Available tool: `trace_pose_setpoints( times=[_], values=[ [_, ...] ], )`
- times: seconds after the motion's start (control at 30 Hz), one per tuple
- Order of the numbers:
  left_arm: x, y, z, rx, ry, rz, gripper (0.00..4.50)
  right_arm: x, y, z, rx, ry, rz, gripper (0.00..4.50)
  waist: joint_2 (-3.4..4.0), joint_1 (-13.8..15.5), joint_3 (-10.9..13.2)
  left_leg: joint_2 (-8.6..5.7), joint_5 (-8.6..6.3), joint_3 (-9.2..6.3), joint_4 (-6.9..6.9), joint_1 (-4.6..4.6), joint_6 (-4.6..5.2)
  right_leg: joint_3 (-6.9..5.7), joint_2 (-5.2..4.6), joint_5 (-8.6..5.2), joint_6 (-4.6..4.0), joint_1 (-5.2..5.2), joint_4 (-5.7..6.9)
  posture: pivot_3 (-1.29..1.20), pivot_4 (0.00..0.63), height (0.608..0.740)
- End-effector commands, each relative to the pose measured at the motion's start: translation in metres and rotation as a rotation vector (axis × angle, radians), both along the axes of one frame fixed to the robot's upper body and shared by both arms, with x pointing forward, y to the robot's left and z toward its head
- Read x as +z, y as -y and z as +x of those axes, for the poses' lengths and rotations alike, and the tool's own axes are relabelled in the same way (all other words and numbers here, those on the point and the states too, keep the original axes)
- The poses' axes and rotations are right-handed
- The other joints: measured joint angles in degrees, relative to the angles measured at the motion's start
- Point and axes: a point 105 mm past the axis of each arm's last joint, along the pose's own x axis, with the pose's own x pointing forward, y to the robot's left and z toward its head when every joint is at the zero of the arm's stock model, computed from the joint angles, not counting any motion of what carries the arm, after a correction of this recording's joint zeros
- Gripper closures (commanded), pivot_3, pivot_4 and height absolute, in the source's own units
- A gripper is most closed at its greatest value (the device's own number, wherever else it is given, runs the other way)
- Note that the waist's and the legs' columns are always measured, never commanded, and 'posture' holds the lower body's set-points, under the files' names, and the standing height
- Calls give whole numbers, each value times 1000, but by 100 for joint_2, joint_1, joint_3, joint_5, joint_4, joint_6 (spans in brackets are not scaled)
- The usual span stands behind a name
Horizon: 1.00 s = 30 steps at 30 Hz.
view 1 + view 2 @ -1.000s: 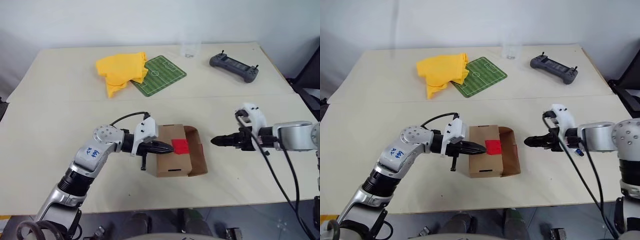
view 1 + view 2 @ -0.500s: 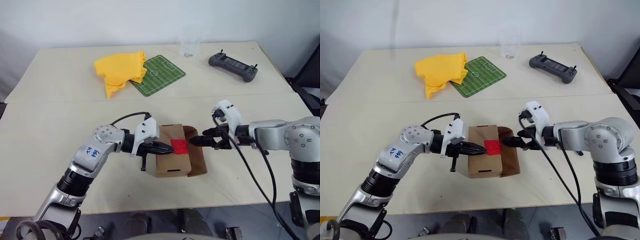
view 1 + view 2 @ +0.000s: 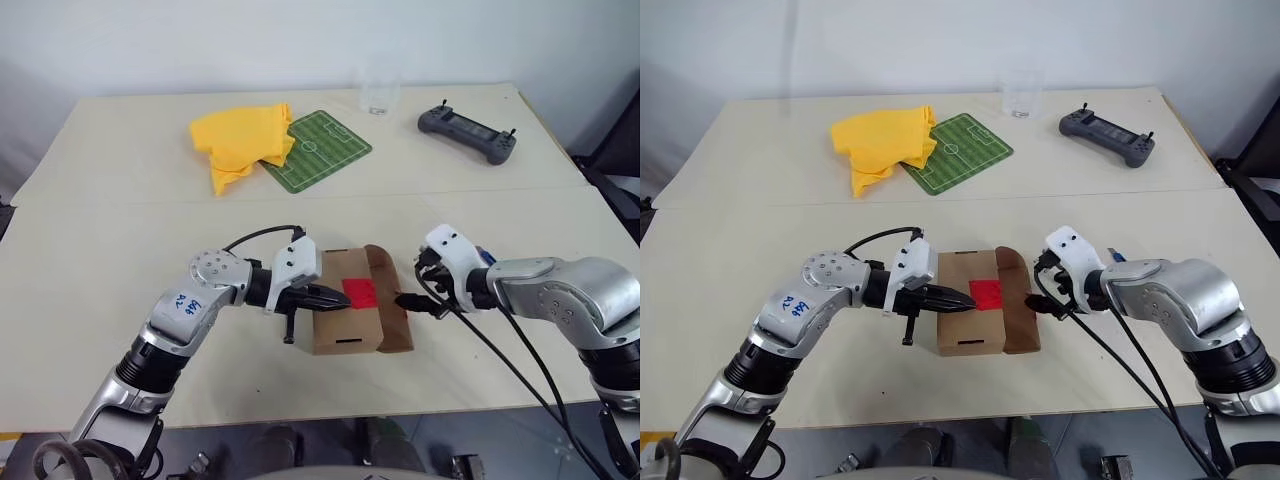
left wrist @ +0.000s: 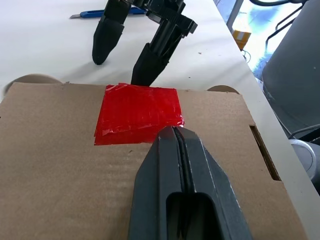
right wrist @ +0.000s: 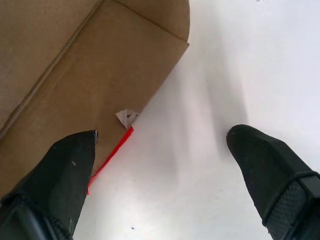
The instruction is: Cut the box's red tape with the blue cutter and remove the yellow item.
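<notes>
Right gripper wide open, now swung in against box flap | left gripper shut, pressing beside red tape | box mid-table near front edge | blue cutter probably lying behind | flap-opening next

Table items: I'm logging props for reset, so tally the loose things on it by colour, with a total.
Yellow: 1, the cloth
Green: 1, the pitch mat
Clear: 1, the cup
Dark grey: 1, the controller
Brown: 1, the box, bearing red tape
Blue: 1, the blue cutter
Total: 6
</notes>
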Motion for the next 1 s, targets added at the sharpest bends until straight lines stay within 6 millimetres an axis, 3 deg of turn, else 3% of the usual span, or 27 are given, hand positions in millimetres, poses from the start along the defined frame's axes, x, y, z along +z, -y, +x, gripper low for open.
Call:
trace_pose_setpoints(
  times=[0.03,0.17,0.3,0.53,0.87,1.0],
  values=[
    [-4,2,0,0,-13,15,4500,6,3,2,1,45,5,40,0,2,0,0,0,0,0,0,0,0,0,0,0,0,0,0,150,740],
    [-3,3,0,-2,-10,13,4500,20,8,3,-52,11,147,40,0,5,0,-1,0,0,1,0,0,1,0,0,0,1,1,0,150,740],
    [-3,2,-1,-6,-8,15,4500,35,19,-3,-113,-164,372,40,0,5,0,-2,0,-1,1,0,0,3,-1,0,0,1,4,0,150,740],
    [-2,3,0,-11,-5,19,4500,19,13,-9,-98,-421,634,40,0,-6,0,2,0,-1,-1,1,0,7,0,0,-1,3,3,0,150,740],
    [0,2,1,-9,-1,22,4500,-1,-17,-9,-45,-527,623,40,0,-29,0,4,1,0,0,4,-2,4,2,0,0,2,5,0,150,740],
    [1,1,1,-6,2,25,4500,-10,-18,-6,-75,-556,635,982,0,-42,0,4,1,0,0,5,-2,5,3,0,0,3,7,0,150,740]
  ],
)
